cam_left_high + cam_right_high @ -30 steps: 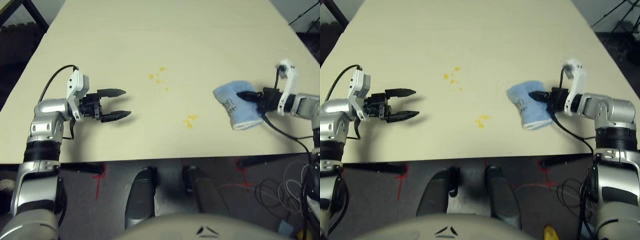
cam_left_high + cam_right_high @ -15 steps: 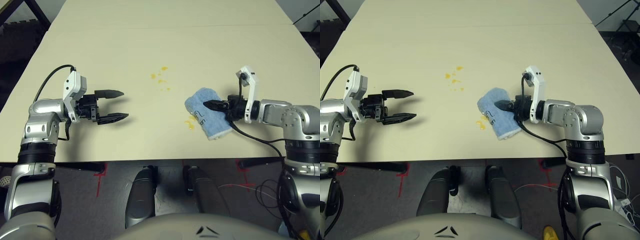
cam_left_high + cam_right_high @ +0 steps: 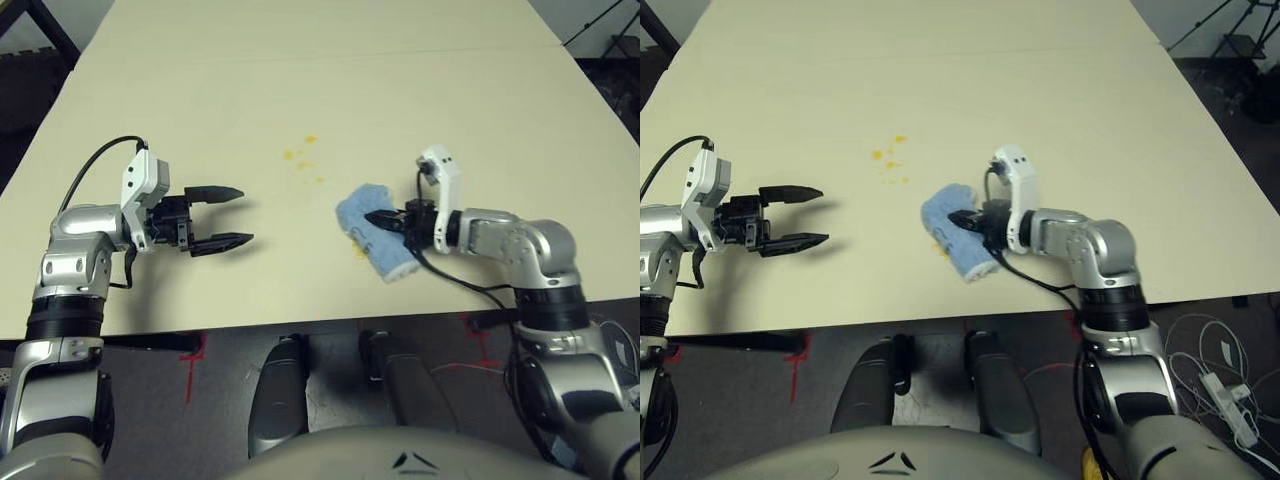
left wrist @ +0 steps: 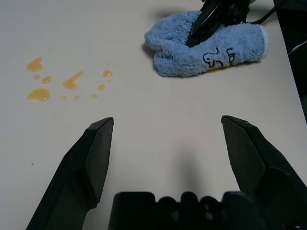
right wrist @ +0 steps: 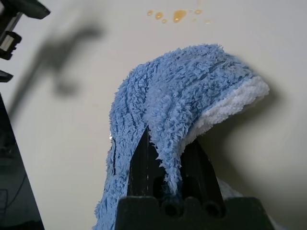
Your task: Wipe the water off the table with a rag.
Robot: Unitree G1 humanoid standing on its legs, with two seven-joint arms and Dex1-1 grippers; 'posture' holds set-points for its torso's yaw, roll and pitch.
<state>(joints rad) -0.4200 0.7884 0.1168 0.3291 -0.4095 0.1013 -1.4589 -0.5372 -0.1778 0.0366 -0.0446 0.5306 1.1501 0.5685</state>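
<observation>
The light-blue rag (image 3: 375, 228) with dark scribble marks lies bunched on the cream table (image 3: 200, 90), right of centre near the front. My right gripper (image 3: 385, 218) is shut on a fold of the rag (image 5: 177, 96), fingers (image 5: 141, 165) pinching the cloth. A cluster of yellow-orange water droplets (image 3: 303, 160) sits farther back and left of the rag (image 4: 206, 50). A small yellow smear (image 3: 939, 247) peeks out at the rag's near-left edge. My left gripper (image 3: 243, 214) hovers open at the left, empty, pointing towards the droplets (image 4: 67, 84).
A thin seam line (image 3: 300, 55) crosses the far part of the table. The front edge (image 3: 300, 310) runs just below both grippers. Dark floor, cables and a stand leg (image 3: 1230, 30) lie beyond the right edge.
My right gripper has dragged the rag leftward across the table, onto the near cluster of droplets. The left gripper has stayed open and nearly still. The camera view has shifted.
</observation>
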